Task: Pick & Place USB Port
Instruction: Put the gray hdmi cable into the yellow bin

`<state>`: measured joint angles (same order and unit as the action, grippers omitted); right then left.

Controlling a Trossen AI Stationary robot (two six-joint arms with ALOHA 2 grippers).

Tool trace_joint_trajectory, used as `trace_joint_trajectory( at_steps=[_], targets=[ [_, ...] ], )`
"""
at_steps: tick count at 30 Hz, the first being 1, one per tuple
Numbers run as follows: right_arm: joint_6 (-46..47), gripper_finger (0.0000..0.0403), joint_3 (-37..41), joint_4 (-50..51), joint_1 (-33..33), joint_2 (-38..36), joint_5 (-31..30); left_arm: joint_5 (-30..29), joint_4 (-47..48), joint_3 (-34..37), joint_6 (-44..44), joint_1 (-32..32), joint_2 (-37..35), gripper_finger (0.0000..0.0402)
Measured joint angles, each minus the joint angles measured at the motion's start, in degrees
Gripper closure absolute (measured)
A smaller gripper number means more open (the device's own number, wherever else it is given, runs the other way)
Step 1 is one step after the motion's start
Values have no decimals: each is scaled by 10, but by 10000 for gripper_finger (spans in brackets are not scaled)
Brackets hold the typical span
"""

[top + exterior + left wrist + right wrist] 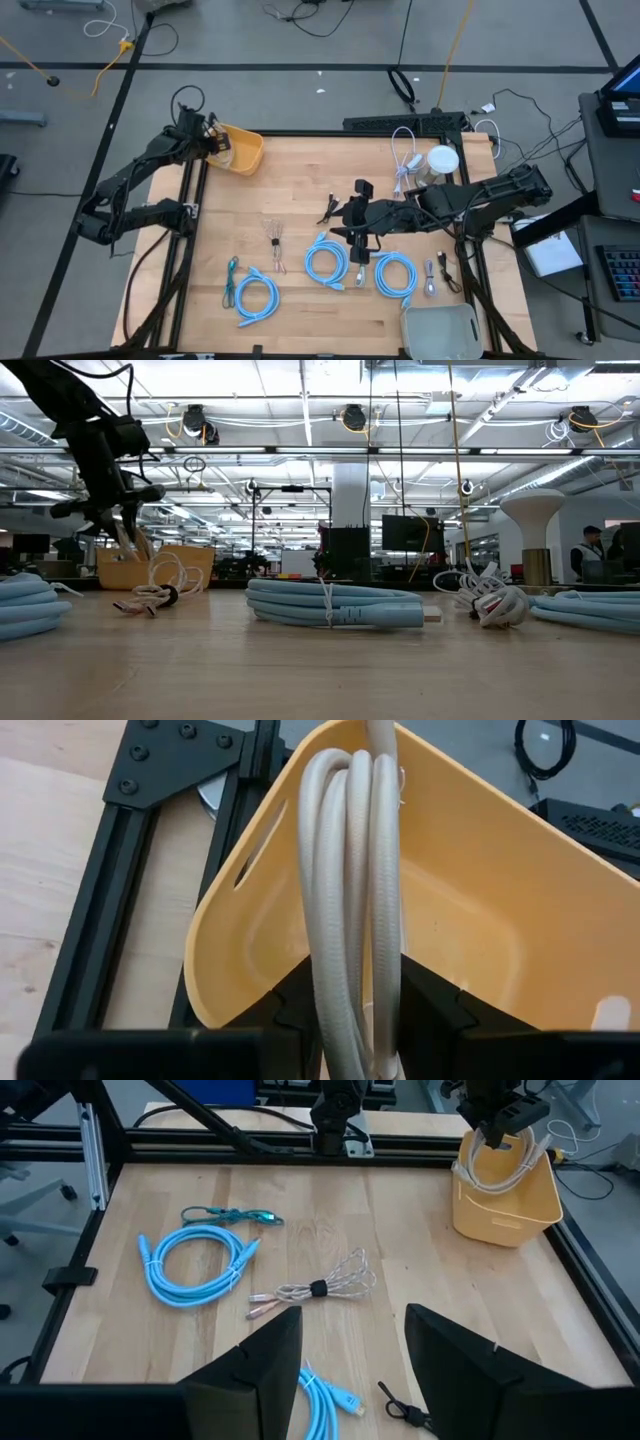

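Note:
My left gripper (211, 136) hangs over the yellow bin (240, 152) at the table's far left corner, shut on a bundle of white cable (350, 870). The right wrist view shows this gripper (497, 1118) above the bin (505, 1210), with the cable loops (512, 1165) dropping into it. My right gripper (350, 226) hovers open over the middle of the table, with nothing between its fingers (345, 1370). A beige tied cable (315, 1290) lies on the wood ahead of it. My left gripper pinches the coiled white cable between its two fingers (425, 1005), several strands side by side (352, 980). The fingers come from above, pointing down. The loops hang below the gripper inside the yellow bin (520, 1175). I cannot tell whether they touch the bin's floor.
Three light-blue cable coils (325, 262) (395, 272) (255, 297) and a green cable (232, 275) lie toward the near edge. A small black cable (330, 208) lies mid-table. A white cable (405, 165) and a white round object (442, 160) sit far right. A pale container (440, 325) stands at the near right edge.

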<state>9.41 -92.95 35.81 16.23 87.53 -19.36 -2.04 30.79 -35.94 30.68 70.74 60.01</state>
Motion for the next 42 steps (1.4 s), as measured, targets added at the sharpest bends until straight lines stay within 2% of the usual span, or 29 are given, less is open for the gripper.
trace_joint_trajectory(
  at_steps=[3, 7, 13, 42],
  targets=[
    [-6, 232, 0, -9, 0, 0, 0, 0, -13, -1, 44, 0, 0, 300],
    [-11, 232, 0, -14, 0, 0, 0, 41, 29, -15, -12, 18, -4, 300],
    [-9, 232, 0, -13, 0, 0, 0, 60, 56, -34, -34, 25, 2, 300],
    [-9, 232, 0, -8, 2, 0, 1, 32, 67, -45, 1, 14, 27, 289]
  ],
)
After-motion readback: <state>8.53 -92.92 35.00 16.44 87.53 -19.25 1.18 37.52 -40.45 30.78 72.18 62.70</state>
